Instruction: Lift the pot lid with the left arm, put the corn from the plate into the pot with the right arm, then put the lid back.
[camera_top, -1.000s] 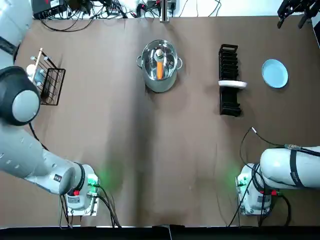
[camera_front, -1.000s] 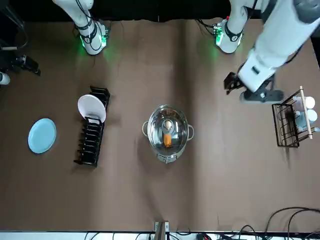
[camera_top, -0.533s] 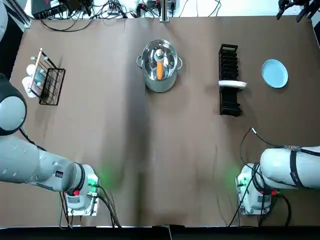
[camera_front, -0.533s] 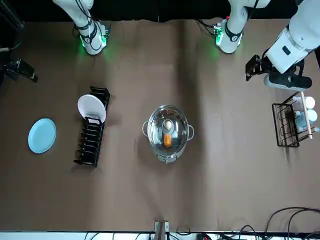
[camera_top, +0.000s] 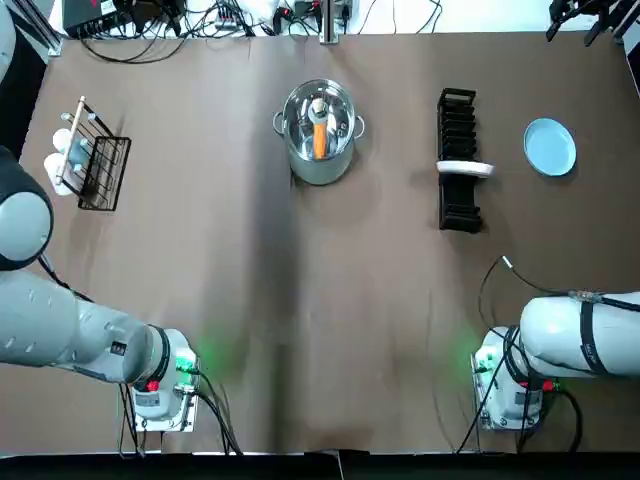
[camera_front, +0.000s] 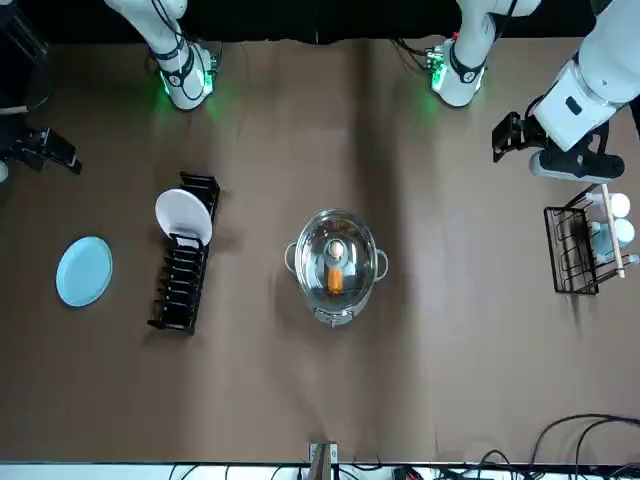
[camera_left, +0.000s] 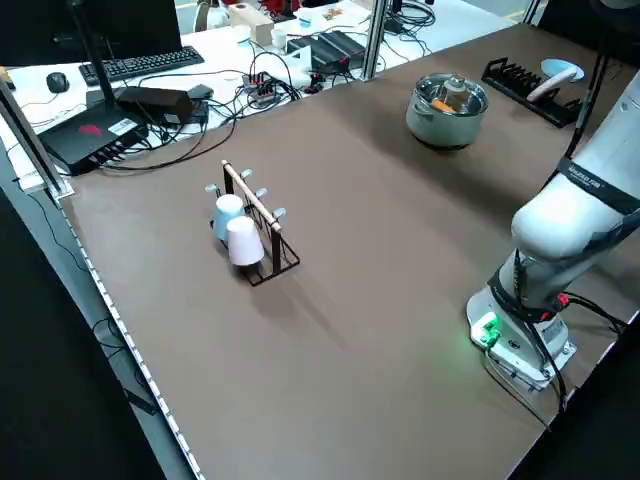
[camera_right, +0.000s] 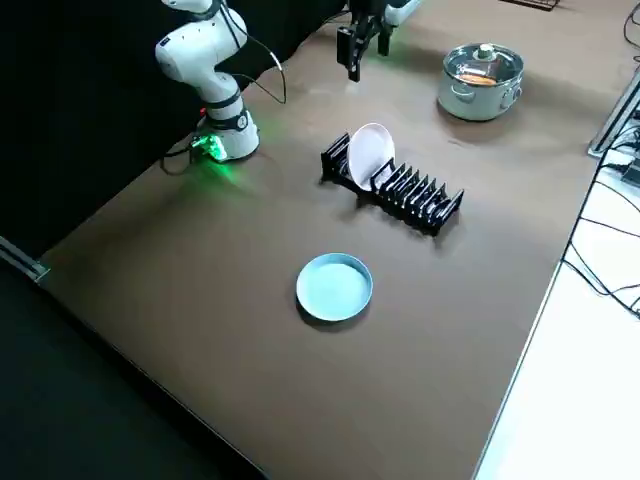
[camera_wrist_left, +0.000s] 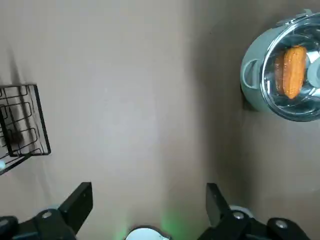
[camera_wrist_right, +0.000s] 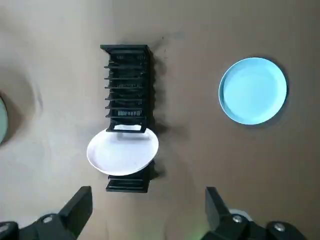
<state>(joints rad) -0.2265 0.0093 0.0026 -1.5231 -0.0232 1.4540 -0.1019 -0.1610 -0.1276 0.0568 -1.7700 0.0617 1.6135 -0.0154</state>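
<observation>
Black left end effector (camera_wrist_left: 148, 188) and right end effector (camera_wrist_right: 148, 191); behind them glossy white rounded links (camera_top: 60, 325), green-lit bases (camera_top: 160, 385) trailing black cables (camera_top: 218, 428).

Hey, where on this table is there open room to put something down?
The broad middle between the pot, the left base and the right base is bare; so is the stretch between cup rack and pot. It's tighter between dish rack and blue plate.
</observation>
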